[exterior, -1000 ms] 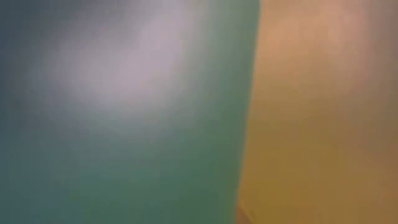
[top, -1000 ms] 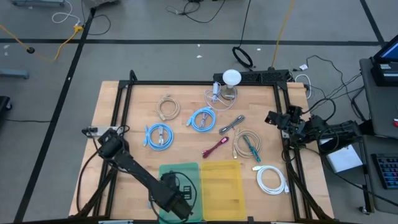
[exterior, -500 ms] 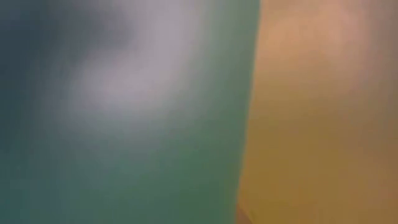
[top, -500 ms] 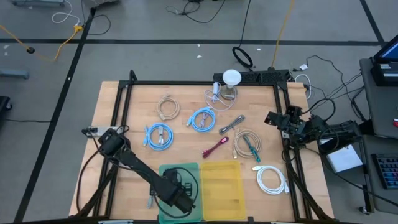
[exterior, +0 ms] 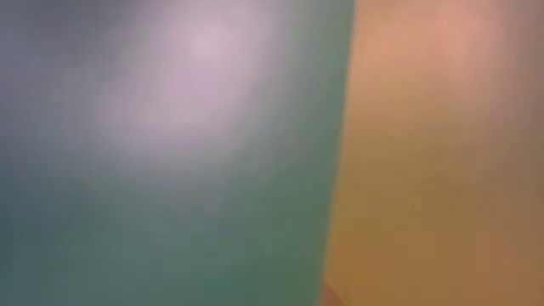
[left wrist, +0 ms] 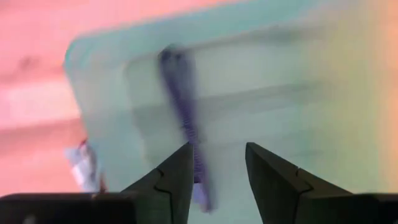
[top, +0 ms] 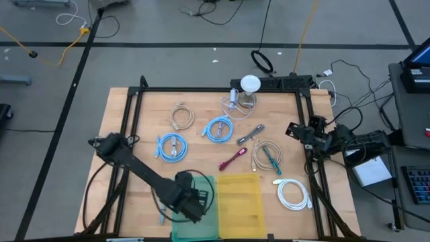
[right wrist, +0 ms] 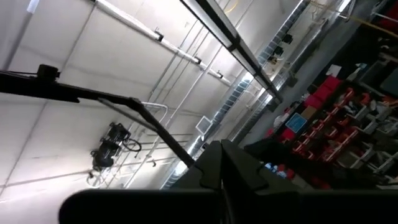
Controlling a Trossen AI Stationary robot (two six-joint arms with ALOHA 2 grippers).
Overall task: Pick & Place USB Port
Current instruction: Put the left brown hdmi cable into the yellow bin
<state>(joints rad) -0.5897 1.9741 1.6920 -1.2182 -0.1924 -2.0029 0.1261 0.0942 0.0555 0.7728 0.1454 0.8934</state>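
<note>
Left pincer [left wrist: 216, 163] is released over the green bin [top: 209, 185], dark cable [left wrist: 181, 102] below, so I'd lift straight up without snagging it.

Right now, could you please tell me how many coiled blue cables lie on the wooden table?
2: one coiled blue cable at left-centre, another blue coil nearer the middle; none seems hidden.

Grey floor [top: 168, 60] with dark tape lines surrounded the wooden table [top: 201, 107]. Loose cables [top: 40, 50] lay about. Red bins [right wrist: 323, 134] stood beneath a pale ceiling [right wrist: 81, 62]
</note>
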